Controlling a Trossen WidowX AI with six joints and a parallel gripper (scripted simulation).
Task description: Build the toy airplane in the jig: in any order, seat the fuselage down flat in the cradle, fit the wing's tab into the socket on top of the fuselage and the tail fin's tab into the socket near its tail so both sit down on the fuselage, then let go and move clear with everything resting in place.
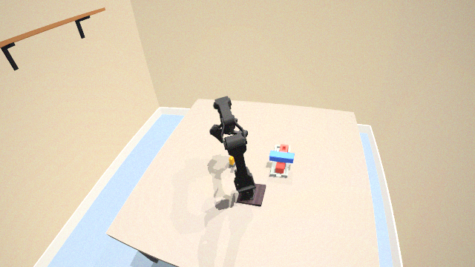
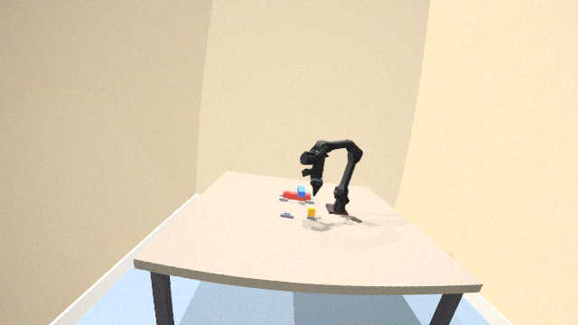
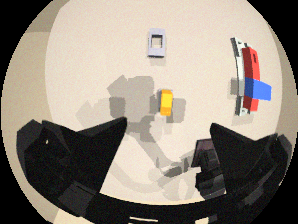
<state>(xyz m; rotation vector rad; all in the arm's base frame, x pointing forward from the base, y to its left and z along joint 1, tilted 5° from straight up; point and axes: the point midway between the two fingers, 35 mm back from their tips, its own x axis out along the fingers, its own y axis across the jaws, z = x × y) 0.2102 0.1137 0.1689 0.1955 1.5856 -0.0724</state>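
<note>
The red fuselage [image 1: 280, 168] [image 2: 290, 195] [image 3: 250, 65] lies in the pale cradle [image 1: 272, 173] [image 3: 239, 61]. The blue wing [image 1: 282, 156] [image 2: 301, 191] [image 3: 258, 89] lies across its top; its tab is hidden. A dark socket shows uncovered near the fuselage's far end. The yellow tail fin [image 1: 231, 160] [image 2: 312, 212] [image 3: 166, 102] stands apart on the table, with a small grey base beneath it. My gripper [image 2: 315, 193] [image 3: 170, 124] is wide open and empty, high above the table near the fin. In the wrist view the fin appears between and slightly beyond the fingertips.
A grey rectangular holder [image 2: 286, 215] [image 3: 157, 52] with an opening lies beyond the fin; the arm hides it in the top view. The cradle with fuselage and wing is off to the right in the wrist view. The arm's dark base plate [image 1: 260, 193] [image 2: 333, 208] is nearby.
</note>
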